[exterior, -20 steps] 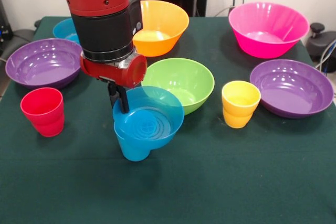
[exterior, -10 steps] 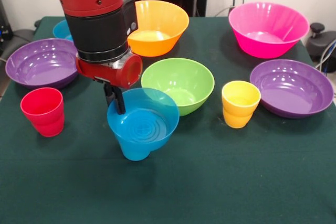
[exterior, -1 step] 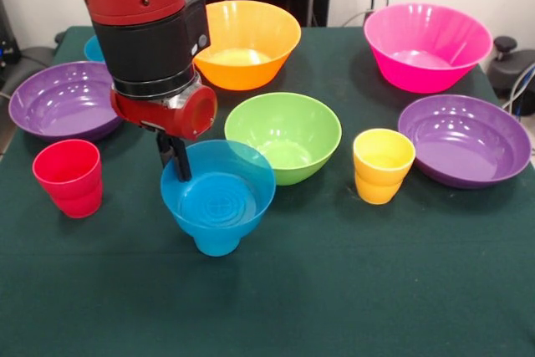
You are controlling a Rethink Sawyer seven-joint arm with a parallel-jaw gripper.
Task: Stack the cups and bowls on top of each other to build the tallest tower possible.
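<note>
My gripper [exterior, -1 step: 176, 159] comes down from the red and black arm and is shut on the far-left rim of a small blue bowl [exterior, -1 step: 221, 196]. That bowl sits level on top of the blue cup [exterior, -1 step: 216, 242], and the two make a short tower near the table's middle. The red cup [exterior, -1 step: 68, 177] stands to the left and the yellow cup [exterior, -1 step: 383, 165] to the right. The lime green bowl [exterior, -1 step: 286, 134] is just behind the tower.
An orange bowl [exterior, -1 step: 249, 43] and a pink bowl [exterior, -1 step: 426, 46] stand at the back. Purple bowls sit at the left [exterior, -1 step: 60, 102] and the right [exterior, -1 step: 465, 140]. Another blue bowl [exterior, -1 step: 94, 45] peeks out behind the arm. The green cloth ends at the front edge.
The gripper has carried the blue bowl leftward. The bowl hung off the cup's right side and tilted; now it sits level and centred on the blue cup.
</note>
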